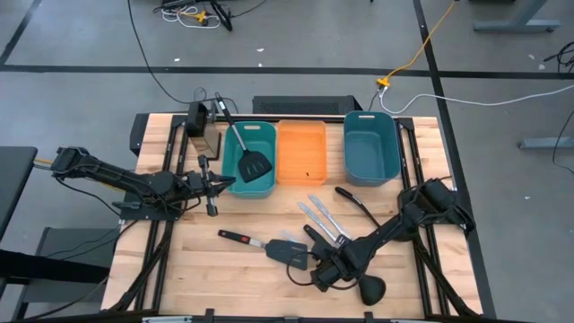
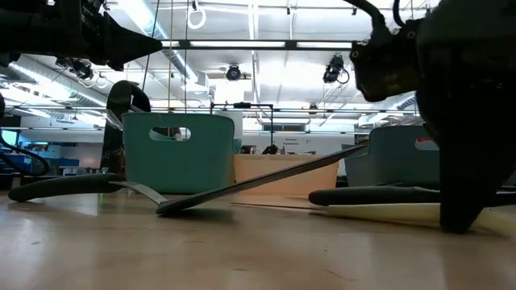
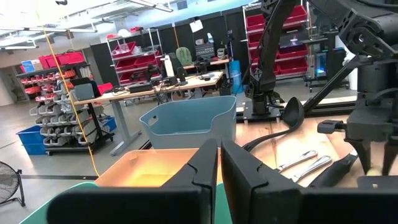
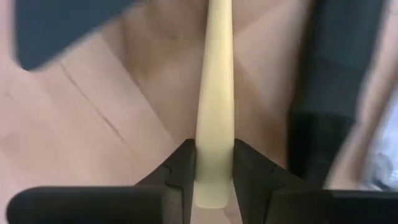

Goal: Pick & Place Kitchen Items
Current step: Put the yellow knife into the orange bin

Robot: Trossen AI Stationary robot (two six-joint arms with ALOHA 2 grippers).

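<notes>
Yellowish stick (image 4: 214, 93) clamped between right fingers (image 4: 180, 171), its far end cut off; left fingers (image 3: 205, 165) clenched.

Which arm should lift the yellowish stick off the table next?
Right. The right gripper already has its jaws around the yellowish stick among the utensils. The left gripper is beside the teal bin, jaws closed.

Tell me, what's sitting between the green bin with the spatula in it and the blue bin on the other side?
An orange bin, seen from the high view, between the green bin holding the spatula and the blue bin.
</notes>
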